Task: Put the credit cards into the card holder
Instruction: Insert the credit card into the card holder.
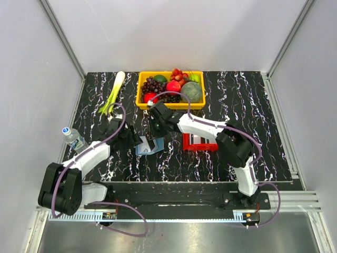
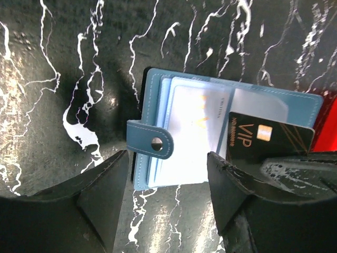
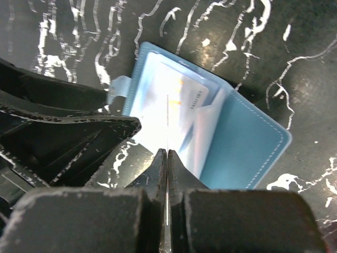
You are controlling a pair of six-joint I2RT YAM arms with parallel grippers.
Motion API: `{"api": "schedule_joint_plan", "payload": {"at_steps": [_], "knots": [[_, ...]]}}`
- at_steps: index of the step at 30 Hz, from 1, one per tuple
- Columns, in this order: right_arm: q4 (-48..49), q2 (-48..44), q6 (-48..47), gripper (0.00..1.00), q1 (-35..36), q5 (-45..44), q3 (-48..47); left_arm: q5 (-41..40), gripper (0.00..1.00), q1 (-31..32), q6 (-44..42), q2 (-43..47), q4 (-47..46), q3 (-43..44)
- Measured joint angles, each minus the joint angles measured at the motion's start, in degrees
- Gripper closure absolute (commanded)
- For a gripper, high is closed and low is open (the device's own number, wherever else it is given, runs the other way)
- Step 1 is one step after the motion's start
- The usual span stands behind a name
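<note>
Two grippers are working over the card holder (image 2: 189, 132), which is lying open on the marbled table (image 1: 253, 132). Right gripper (image 3: 167, 155) is pinching a black VIP card (image 2: 268, 139) edge-on; left gripper (image 2: 167, 158) is straddling the holder, fingers wide, gripping nothing. Card's leading edge should be entering a clear pocket mouth squarely while the left steadies the cover.

Left end effector (image 2: 166, 158) and right end effector (image 3: 167, 155), pinching a credit card (image 2: 268, 139), crowd the card holder (image 1: 145, 149); red tray (image 1: 185, 142) just right, fruit basket (image 1: 163, 105) behind, bare counter (image 1: 253, 137) farther right.
</note>
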State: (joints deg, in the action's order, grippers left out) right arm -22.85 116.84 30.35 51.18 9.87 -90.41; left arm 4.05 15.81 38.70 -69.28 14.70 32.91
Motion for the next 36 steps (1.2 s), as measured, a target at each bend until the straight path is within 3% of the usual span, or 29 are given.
{"api": "schedule_joint_plan", "payload": {"at_steps": [9, 12, 21, 28, 36], "knots": [[-1.68, 1.05, -1.07, 1.00, 0.04, -3.34, 0.00, -0.48, 0.44, 0.00, -0.66, -4.74, -0.74, -0.70], [-1.64, 1.05, -1.05, 1.00, 0.04, -3.34, 0.02, -1.03, 0.53, 0.00, -0.92, -4.96, -1.22, -0.70], [-0.90, 1.05, -0.98, 1.00, -0.24, -3.32, 0.66, -2.54, 0.37, -0.04, -1.79, -1.84, 0.61, -0.63], [0.90, 1.05, -0.37, 1.00, -1.53, -2.84, 3.15, -0.13, 0.39, -0.04, -3.23, 10.05, 0.42, 3.80], [3.67, 0.92, 1.73, 1.00, -2.95, -2.27, 6.36, 9.20, 0.42, 0.83, -0.85, 1.46, -7.02, 3.19]]}}
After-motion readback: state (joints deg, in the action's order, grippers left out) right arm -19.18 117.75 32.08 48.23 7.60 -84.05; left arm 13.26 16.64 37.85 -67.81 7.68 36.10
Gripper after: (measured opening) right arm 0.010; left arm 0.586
